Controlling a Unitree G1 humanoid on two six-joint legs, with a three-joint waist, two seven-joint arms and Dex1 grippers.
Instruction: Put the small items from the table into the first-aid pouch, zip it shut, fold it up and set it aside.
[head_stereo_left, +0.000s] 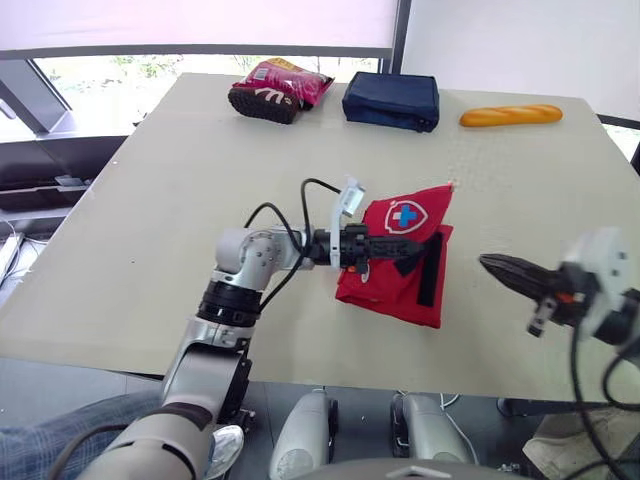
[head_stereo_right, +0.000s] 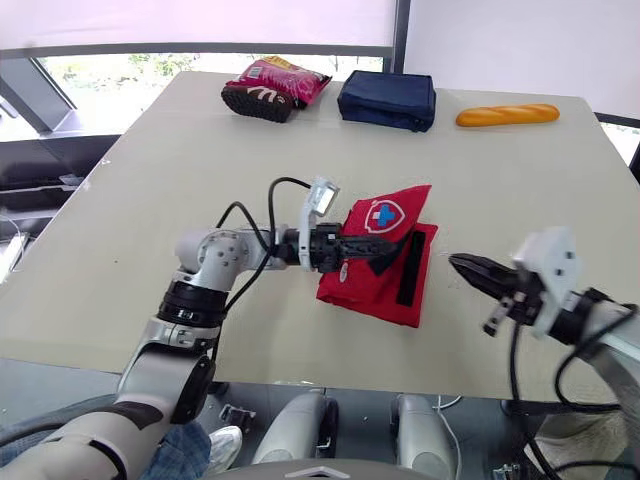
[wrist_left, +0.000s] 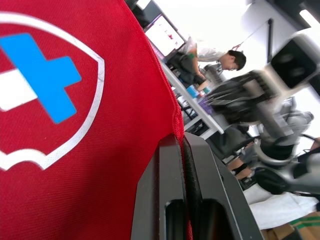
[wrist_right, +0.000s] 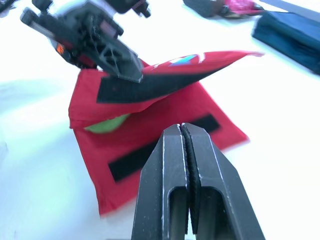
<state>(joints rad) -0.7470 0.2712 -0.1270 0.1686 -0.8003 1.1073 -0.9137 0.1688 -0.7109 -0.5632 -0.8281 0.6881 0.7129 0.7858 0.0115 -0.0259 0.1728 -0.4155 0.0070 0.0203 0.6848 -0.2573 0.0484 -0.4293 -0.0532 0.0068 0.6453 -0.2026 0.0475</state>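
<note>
The red first-aid pouch (head_stereo_left: 385, 290) lies in the middle of the table. Its flap (head_stereo_left: 405, 215), marked with a blue cross on a white shield, is lifted off the body. My left gripper (head_stereo_left: 410, 247) is shut on the edge of that flap (wrist_left: 75, 125), with red fabric pinched between its fingers (wrist_left: 170, 200). From the right wrist, a black hook-and-loop strip (wrist_right: 155, 147) shows on the pouch body and something green (wrist_right: 105, 124) shows inside the opening. My right gripper (head_stereo_left: 487, 263) hovers just right of the pouch, shut and holding nothing (wrist_right: 181, 127).
Along the far edge lie a maroon snack bag (head_stereo_left: 278, 90), a navy pouch (head_stereo_left: 392, 100) and a bread loaf (head_stereo_left: 510, 115). The table's front edge (head_stereo_left: 300, 372) runs close below the pouch. A person (wrist_left: 225, 57) sits in the background.
</note>
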